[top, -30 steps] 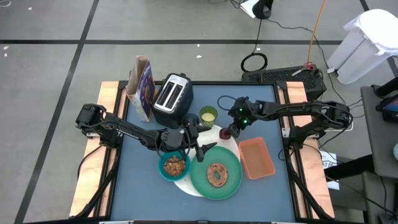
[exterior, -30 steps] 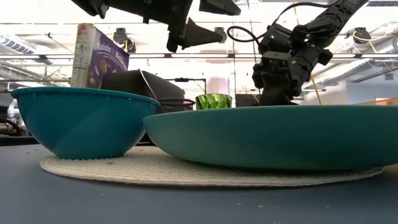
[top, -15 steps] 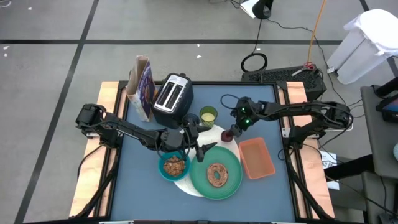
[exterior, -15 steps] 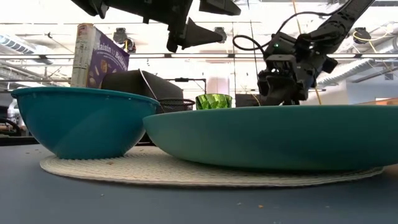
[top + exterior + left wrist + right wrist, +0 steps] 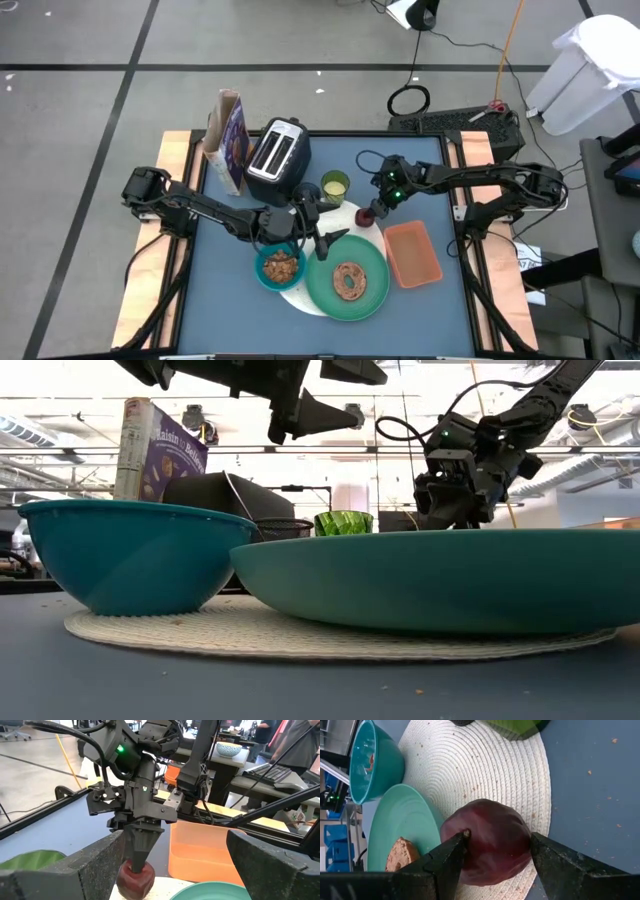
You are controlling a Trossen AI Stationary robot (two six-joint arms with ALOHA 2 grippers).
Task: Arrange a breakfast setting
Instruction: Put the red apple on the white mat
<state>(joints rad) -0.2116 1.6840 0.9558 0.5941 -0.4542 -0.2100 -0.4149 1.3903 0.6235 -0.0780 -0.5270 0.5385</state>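
A small dark-red fruit (image 5: 487, 842) is at the far right edge of the white round woven mat (image 5: 322, 298), with my right gripper (image 5: 372, 210) shut on it. On the mat stand the large green plate (image 5: 362, 298), which carries a round bun, and the small teal bowl (image 5: 279, 267), which is filled with cereal. The yellow-green cup (image 5: 334, 185) stands just beyond the mat. My left gripper (image 5: 333, 222) hovers open above the mat between the bowl and the fruit, level, facing the fruit (image 5: 135, 879). My right gripper pinches the fruit by two opposite sides (image 5: 470, 845) between its two fingers (image 5: 445, 865). The fingers slant down from the table's far right side. The fruit is low over the mat's edge; I cannot tell whether its underside rests on the mat.
A silver-black toaster (image 5: 278, 155) and a cereal box (image 5: 228, 140) stand at the far left. An orange rectangular tray (image 5: 412, 252) lies right of the green plate. Bare blue table shows along the near edge.
My right gripper has rolled a little about its own pointing line, with the fruit still between its fingers, then kept still.
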